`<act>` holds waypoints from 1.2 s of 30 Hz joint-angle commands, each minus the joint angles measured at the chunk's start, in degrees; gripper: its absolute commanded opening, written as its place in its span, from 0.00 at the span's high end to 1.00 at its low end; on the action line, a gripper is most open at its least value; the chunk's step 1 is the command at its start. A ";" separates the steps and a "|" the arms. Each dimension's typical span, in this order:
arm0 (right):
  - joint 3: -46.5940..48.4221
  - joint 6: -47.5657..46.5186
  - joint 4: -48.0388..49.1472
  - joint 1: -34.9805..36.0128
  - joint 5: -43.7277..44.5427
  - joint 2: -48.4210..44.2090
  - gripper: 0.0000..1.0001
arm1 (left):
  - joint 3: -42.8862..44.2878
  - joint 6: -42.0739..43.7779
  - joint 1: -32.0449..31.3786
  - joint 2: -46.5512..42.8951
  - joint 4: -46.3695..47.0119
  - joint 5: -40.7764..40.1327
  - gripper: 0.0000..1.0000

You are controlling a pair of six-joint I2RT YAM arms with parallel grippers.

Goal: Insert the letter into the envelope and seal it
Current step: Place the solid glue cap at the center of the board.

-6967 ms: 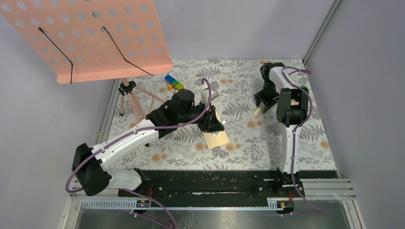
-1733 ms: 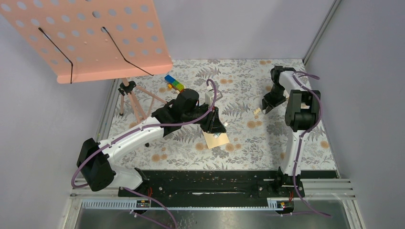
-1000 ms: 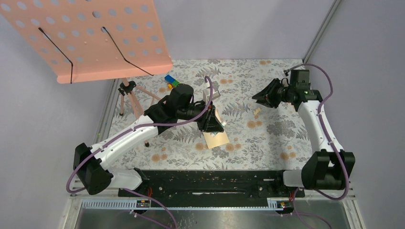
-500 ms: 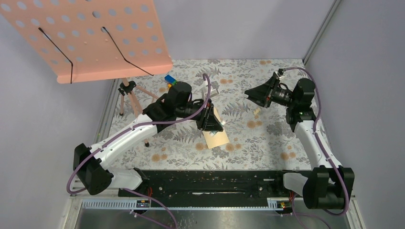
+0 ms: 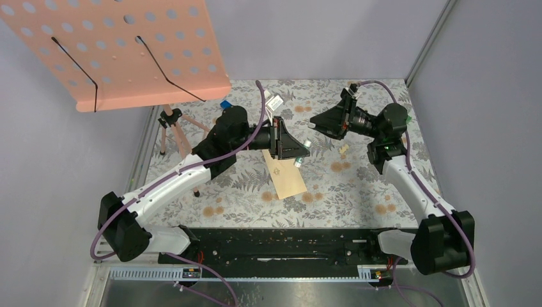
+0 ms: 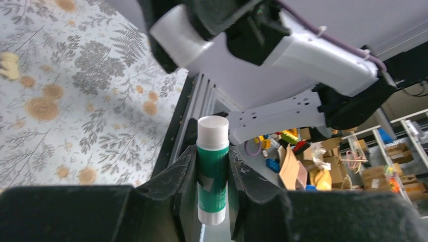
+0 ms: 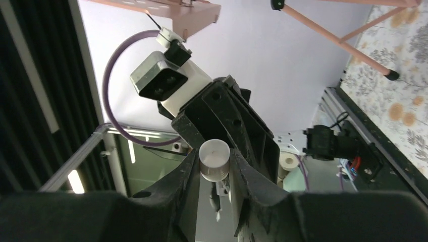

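Fern-patterned worktop [image 5: 358,185] carries the envelope [image 5: 287,181] lying flat, just below your left hand [image 6: 212,161] on the side toward the arm bases, and well apart from your right hand [image 7: 214,171]. Your left hand is clamped on a green glue stick [image 6: 212,189] with its white cap off, held above the worktop and pointed toward your right hand. That right hand grips the white cap, its tips near the left hand's but apart.

The small tan oblong paper envelope [image 5: 289,182] lies flat, slanted, near the middle of the floral counter [image 5: 358,185].
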 commanded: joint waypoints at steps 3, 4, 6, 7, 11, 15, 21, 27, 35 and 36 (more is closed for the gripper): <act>-1.48 20.19 25.99 1.29 2.68 5.70 0.79 | -0.56 -5.29 0.16 -1.99 10.02 -0.11 1.00; -1.53 21.32 27.41 1.33 2.91 6.43 0.79 | -0.73 -5.13 0.20 -2.06 9.91 0.16 1.00; -1.48 21.42 26.73 1.45 2.49 7.23 0.80 | -0.65 -4.65 0.21 -2.14 9.25 0.78 1.00; -1.65 19.88 24.41 1.50 2.13 7.32 0.80 | -0.59 -4.13 0.22 -2.28 8.42 0.90 1.00; 2.38 -12.65 -26.33 1.38 3.99 3.31 0.78 | -1.70 1.47 0.25 -3.92 -0.93 -0.45 1.00; 22.13 -56.46 -88.08 2.91 35.31 9.49 0.76 | -5.34 11.15 0.30 -7.20 -16.32 -6.97 1.00; 20.35 -62.56 -91.21 4.38 53.69 19.01 0.79 | -13.87 11.61 1.70 -9.67 -19.58 -10.66 1.00; 24.10 -69.83 -91.30 11.63 64.89 28.47 0.77 | -14.38 10.57 1.92 -9.92 -19.20 -15.09 1.00; 22.95 -74.71 -85.66 18.25 69.96 34.04 0.73 | -13.30 10.57 2.50 -9.07 -19.23 -15.39 1.00; 22.49 -75.41 -84.60 19.37 70.16 34.26 0.73 | -13.18 10.59 2.54 -9.03 -19.24 -15.35 1.00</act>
